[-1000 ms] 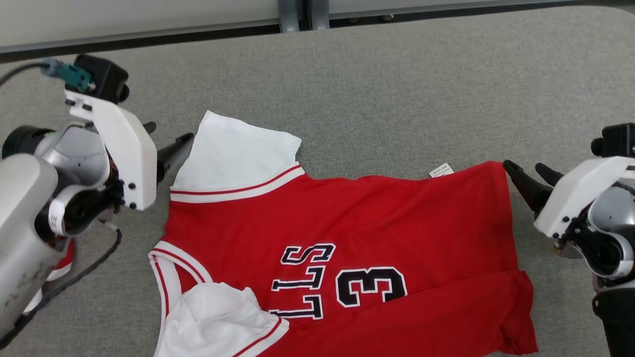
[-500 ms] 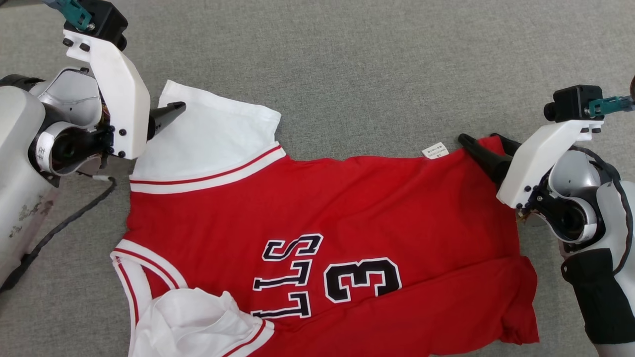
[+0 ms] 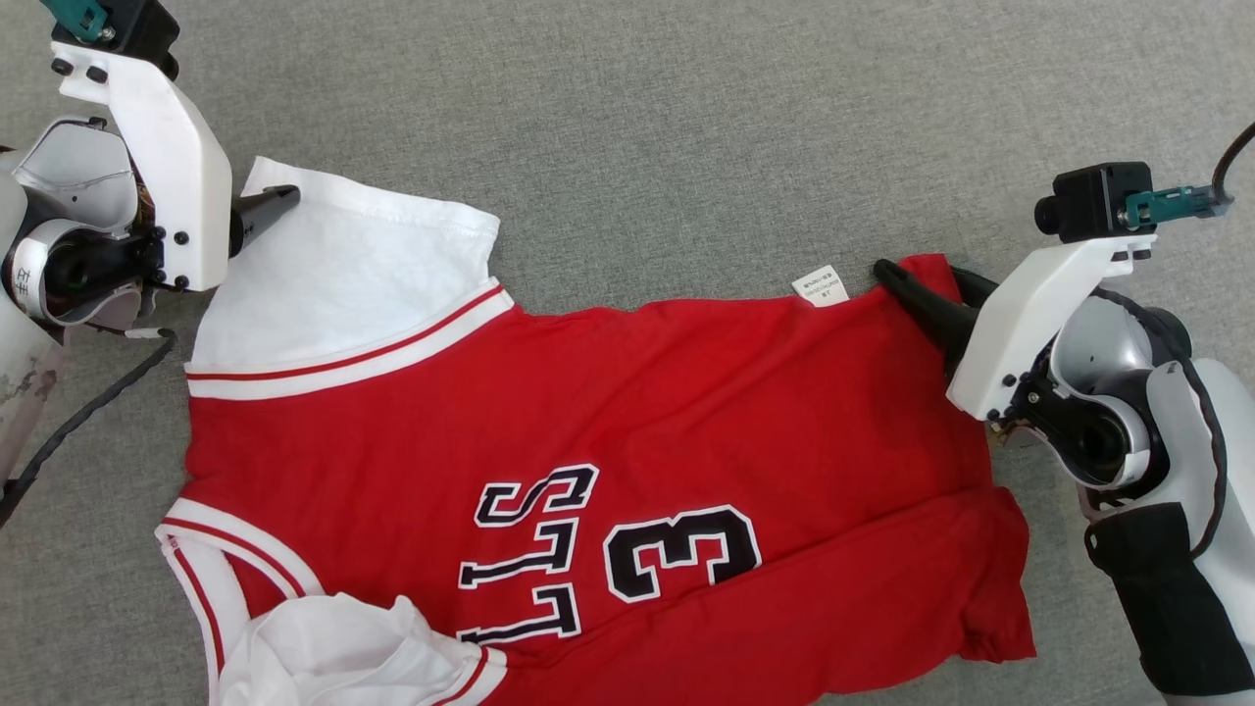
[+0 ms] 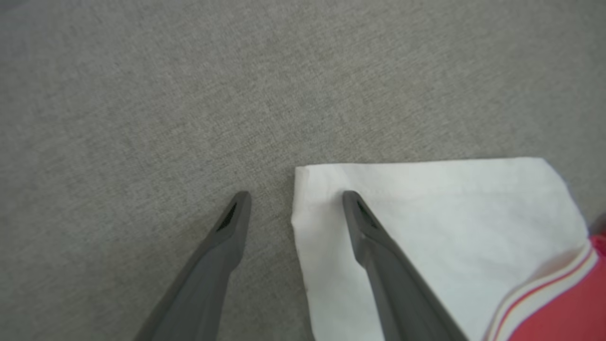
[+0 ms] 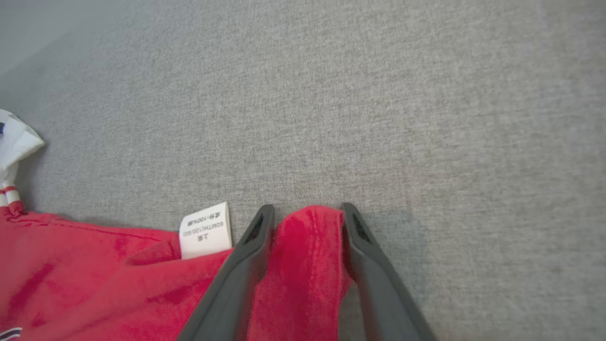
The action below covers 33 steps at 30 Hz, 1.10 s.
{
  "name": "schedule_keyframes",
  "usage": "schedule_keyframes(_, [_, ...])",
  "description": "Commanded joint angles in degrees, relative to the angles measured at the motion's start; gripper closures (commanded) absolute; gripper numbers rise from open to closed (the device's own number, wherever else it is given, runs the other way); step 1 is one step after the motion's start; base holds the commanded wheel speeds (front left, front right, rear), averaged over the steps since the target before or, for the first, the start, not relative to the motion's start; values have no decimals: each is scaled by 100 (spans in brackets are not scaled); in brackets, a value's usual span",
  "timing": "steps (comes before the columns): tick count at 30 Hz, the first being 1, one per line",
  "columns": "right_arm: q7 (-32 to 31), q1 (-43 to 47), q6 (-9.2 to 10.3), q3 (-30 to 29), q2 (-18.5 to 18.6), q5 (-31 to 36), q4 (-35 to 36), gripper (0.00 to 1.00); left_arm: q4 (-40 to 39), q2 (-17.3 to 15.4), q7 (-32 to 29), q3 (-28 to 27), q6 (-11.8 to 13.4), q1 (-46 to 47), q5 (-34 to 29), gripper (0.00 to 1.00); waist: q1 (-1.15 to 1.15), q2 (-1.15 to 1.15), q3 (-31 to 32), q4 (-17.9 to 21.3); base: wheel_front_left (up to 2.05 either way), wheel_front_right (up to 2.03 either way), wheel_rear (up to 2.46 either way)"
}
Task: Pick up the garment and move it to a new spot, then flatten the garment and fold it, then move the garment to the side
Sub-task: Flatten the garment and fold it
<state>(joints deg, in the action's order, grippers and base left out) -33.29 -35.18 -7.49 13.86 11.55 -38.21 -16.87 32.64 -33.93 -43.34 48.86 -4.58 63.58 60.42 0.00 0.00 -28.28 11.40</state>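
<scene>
Left tool (image 4: 296, 194) stands open astride the white sleeve corner (image 4: 426, 213) of the jersey (image 3: 686, 392). Right tool (image 5: 307, 206) flanks the red hem corner (image 5: 307, 246), but whether it grips is unclear. Close both fully before you lift.

Grey surface (image 3: 686, 127) lies open beyond the jersey's (image 3: 588, 412) far edge and right side; black cable (image 3: 93, 404) trails left of it.

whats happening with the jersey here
A robot is working on a red jersey spread on a grey surface. Its open left tool straddles the edge of the white sleeve. The right tool has the jersey's red corner bunched between its fingers; whether it grips yet is unclear.
</scene>
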Motion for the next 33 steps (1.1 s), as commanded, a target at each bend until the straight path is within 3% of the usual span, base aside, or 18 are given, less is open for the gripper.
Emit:
schedule_keyframes(1, [-49,142,-2,58,21,-14,5,55,65,-2,-18,10,-43,42,2,0,0,0,-9,24,0,0,0])
schedule_keyframes(2, [-41,147,-2,66,33,-17,31,62,103,7,-33,27,-51,45,9,0,0,0,-10,33,0,0,0])
schedule_keyframes(3, [-37,153,-2,75,35,-26,56,73,134,15,-26,40,-71,52,11,28,0,0,-9,41,0,0,0])
schedule_keyframes(4, [-32,162,-2,79,37,-36,78,92,157,17,-6,54,-100,63,-7,71,0,0,-7,51,0,0,0])
schedule_keyframes(5, [-6,170,-2,77,39,-43,99,100,175,25,24,63,-107,62,-7,100,0,0,-2,60,0,0,0])
schedule_keyframes(22, [626,510,-2,-195,249,52,-126,100,-10,50,331,163,-284,-167,346,100,0,0,823,-318,0,0,0])
schedule_keyframes(33, [856,776,-2,-496,258,153,-639,100,-253,-243,475,228,-288,-623,539,100,0,0,1408,-612,0,0,0])
